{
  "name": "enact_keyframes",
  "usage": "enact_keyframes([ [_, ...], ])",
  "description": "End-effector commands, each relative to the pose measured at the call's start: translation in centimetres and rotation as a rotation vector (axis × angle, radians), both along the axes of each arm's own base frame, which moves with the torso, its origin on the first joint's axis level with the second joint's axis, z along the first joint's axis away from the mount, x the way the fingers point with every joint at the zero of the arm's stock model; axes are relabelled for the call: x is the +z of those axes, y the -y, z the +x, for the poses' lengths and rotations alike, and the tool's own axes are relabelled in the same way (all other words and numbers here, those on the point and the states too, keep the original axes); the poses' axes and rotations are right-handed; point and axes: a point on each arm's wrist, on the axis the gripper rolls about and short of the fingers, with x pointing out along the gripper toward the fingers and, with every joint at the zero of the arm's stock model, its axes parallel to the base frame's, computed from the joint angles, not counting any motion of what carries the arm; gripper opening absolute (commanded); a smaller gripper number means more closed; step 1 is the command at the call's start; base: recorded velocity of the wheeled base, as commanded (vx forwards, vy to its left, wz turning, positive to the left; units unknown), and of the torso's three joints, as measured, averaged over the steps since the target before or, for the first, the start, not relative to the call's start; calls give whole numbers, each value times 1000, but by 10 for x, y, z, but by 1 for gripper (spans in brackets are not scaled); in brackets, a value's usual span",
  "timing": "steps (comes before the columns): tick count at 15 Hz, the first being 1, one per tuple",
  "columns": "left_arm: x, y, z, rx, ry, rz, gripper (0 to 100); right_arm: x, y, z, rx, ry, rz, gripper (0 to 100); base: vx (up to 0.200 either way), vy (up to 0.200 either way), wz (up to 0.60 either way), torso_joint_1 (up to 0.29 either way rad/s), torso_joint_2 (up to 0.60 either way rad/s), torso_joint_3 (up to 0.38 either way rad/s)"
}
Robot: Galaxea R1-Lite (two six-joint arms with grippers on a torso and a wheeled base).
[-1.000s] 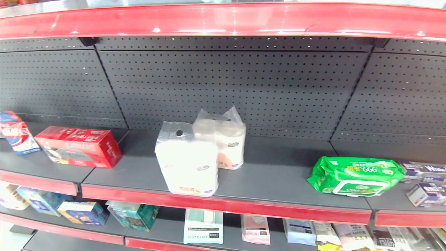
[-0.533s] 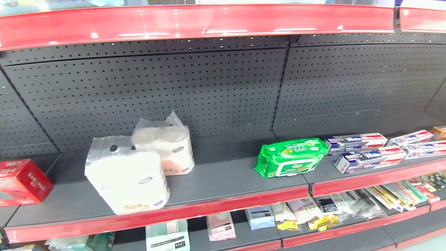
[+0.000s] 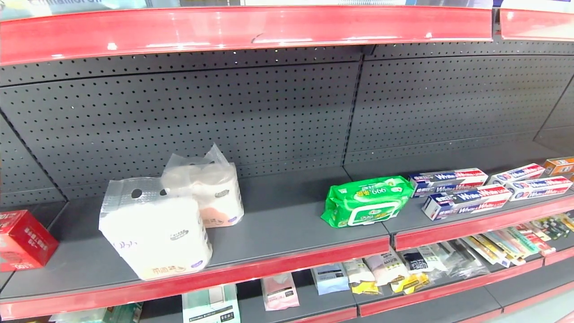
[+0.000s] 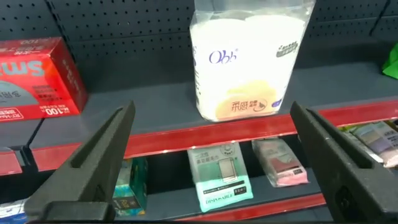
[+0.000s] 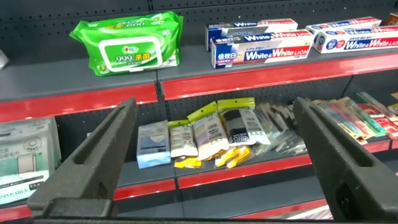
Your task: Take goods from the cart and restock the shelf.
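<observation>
Two grippers hang in front of the shelf (image 3: 291, 224), and neither holds anything. The left gripper (image 4: 211, 118) has its fingers (image 4: 93, 155) spread wide and touches nothing. Beyond it the white tissue pack (image 4: 245, 59) stands upright at the shelf's red front lip. The right gripper (image 5: 216, 109) also has its fingers (image 5: 93, 155) wide apart and bare. It faces the green wipes pack (image 5: 127, 43) and the toothpaste boxes (image 5: 261, 50).

In the head view, the white tissue pack (image 3: 154, 233) sits near 8 o'clock. A pack of paper rolls (image 3: 215, 193) stands right behind it, at its 1 o'clock. The red box (image 3: 22, 237) lies at its 9 o'clock, apart from it. The green wipes pack (image 3: 365, 202) lies flat, well apart at 3 o'clock of the rolls. The toothpaste boxes (image 3: 466, 202) are just beside the wipes, at their 3 o'clock.

A dark perforated back panel (image 3: 224, 112) rises behind the goods. A lower shelf (image 3: 426, 291) carries small sachets and flat packs.
</observation>
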Motion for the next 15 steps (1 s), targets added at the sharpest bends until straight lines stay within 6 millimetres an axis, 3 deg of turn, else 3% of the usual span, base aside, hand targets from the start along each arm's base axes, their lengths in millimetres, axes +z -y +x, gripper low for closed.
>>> enact_keyframes([
  [1, 97, -1, 14, -15, 24, -120, 100, 0, 0, 0, 0, -3, 0, 100, 0, 0, 0, 0, 0, 0],
  [2, 120, -1, 25, 33, 14, -135, 100, 0, 0, 0, 0, -1, 0, 100, 0, 0, 0, 0, 0, 0],
  [4, 122, -5, 52, 252, -103, -116, 100, 0, 0, 0, 0, -1, 0, 100, 0, 0, 0, 0, 0, 0],
  [8, 100, -33, 111, 588, -445, -126, 100, 0, 0, 0, 0, -1, 0, 100, 0, 0, 0, 0, 0, 0],
  [15, 59, -72, 157, 672, -760, -220, 100, 0, 0, 0, 0, -3, 0, 100, 0, 0, 0, 0, 0, 0],
])
